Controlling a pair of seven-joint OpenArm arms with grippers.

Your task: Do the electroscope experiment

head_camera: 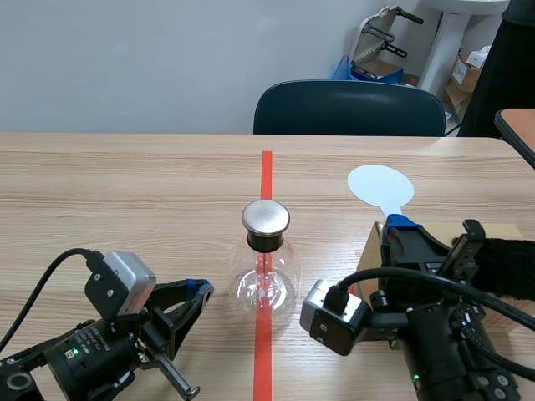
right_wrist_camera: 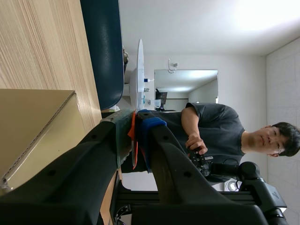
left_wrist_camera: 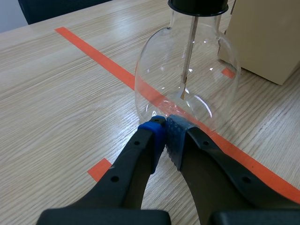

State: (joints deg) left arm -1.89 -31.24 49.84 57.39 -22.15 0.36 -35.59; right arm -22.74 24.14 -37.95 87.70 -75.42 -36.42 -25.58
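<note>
Bright, even, diffuse room light from overhead in all views.
The tabletop (head_camera: 125, 184) carries only faint, soft-edged shadows. Small specular highlights sit on the glass flask (left_wrist_camera: 154, 84) and its metal cap (head_camera: 266, 217). The white paddle (head_camera: 380, 185) reads bright. Glare washes out the ceiling (right_wrist_camera: 267, 18) in the right wrist view.

Flask (head_camera: 266, 280) sits right ahead of my left gripper (head_camera: 199, 289), blocking that line. Cardboard box (head_camera: 370, 251) stands near its right side; my right arm's wrist camera (head_camera: 334, 316) crowds that gap. White paddle (head_camera: 380, 185), pinched in my right gripper (head_camera: 393, 224), sticks out past the box. Wide bare table (head_camera: 125, 184) left of flask, room to pass.
</note>
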